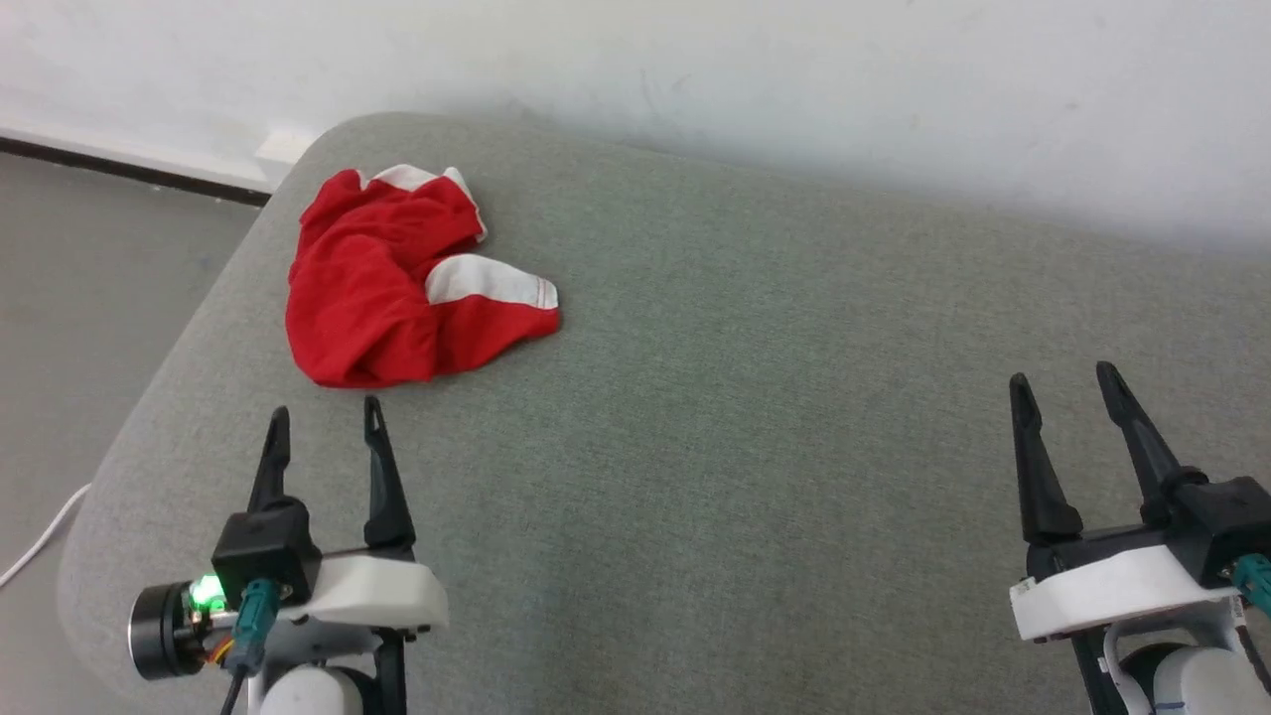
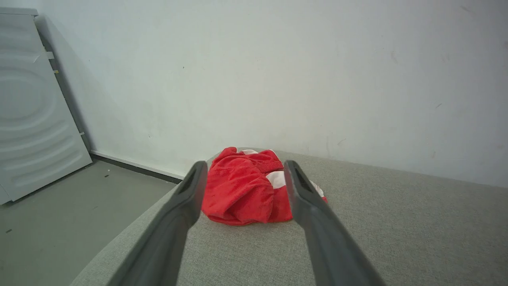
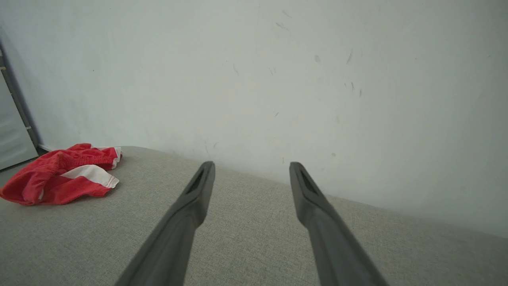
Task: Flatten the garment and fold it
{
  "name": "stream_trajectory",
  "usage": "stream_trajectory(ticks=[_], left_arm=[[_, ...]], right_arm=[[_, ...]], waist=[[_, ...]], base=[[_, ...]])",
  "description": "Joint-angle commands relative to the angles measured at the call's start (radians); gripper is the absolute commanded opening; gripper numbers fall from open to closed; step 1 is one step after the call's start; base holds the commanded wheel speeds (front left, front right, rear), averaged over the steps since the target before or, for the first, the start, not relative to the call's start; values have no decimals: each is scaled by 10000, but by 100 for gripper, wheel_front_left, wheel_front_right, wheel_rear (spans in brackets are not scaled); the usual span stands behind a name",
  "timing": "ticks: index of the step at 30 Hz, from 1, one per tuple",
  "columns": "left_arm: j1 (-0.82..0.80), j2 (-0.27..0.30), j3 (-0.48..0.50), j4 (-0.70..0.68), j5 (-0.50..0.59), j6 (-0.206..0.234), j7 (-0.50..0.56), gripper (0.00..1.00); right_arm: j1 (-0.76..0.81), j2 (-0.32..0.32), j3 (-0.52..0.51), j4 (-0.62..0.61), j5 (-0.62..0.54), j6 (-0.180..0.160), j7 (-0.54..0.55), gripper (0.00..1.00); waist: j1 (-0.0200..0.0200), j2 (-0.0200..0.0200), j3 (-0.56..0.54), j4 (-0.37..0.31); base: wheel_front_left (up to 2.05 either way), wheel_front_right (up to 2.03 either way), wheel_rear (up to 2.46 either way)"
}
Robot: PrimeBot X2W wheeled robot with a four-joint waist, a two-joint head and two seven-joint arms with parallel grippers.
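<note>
A: Where do we find the garment (image 1: 397, 288)?

B: We see it crumpled in a heap near the far left corner of the grey fabric worktop (image 1: 755, 457), close to the rounded edge. Red cloth makes up most of the heap. Two white bands show on top, and one white hem points toward the middle of the worktop.

A: And our left tool (image 1: 327, 407)?

B: We have it just on the near side of the heap, apart from it, pointing at the cloth. Its two dark fingers are spread wide and grip nothing. In the left wrist view the garment (image 2: 238, 190) sits between the two fingertips, farther along the worktop.

A: What about the right tool (image 1: 1062, 373)?

B: We hold it over the right part of the worktop, well apart from the garment. Its fingers too stand wide apart, with nothing in them. In the right wrist view the garment (image 3: 63, 174) lies far to the left.

A: What surrounds the worktop?

B: We see a pale wall (image 1: 794, 70) behind it and grey floor (image 1: 89, 298) on the left with a white cable (image 1: 40, 541) on it. A white ribbed panel (image 2: 35, 119) stands by the wall.
</note>
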Motion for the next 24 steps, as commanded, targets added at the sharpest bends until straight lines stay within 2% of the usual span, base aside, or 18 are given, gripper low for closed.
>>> stream_trajectory(ticks=[1,7,12,17,24], left_arm=[[-301,-36,94,-22,-68,78,-124,100],[-1190,113,669,384,-340,-372,-249,100],[-2567,703,1264,1349,-488,-852,-353,100],[-4093,1345,1459,2867,-746,-1370,-411,100],[-6580,2523,985,4852,-848,-2520,1021,100]], right_arm=[[110,27,-42,-128,-26,-13,-109,100],[-17,29,-18,-258,-145,-14,-234,100],[-202,31,18,-405,-367,-15,-338,100],[-498,33,-124,-612,-648,-16,-443,100],[-1008,36,-267,-894,-906,-17,-589,100]], waist=[[-1,0,129,207],[-1,0,469,408],[-1,0,956,384],[-1,0,1637,236],[-1,0,2658,15]], base=[[0,0,0],[0,0,0],[0,0,0],[0,0,0],[0,0,0]])
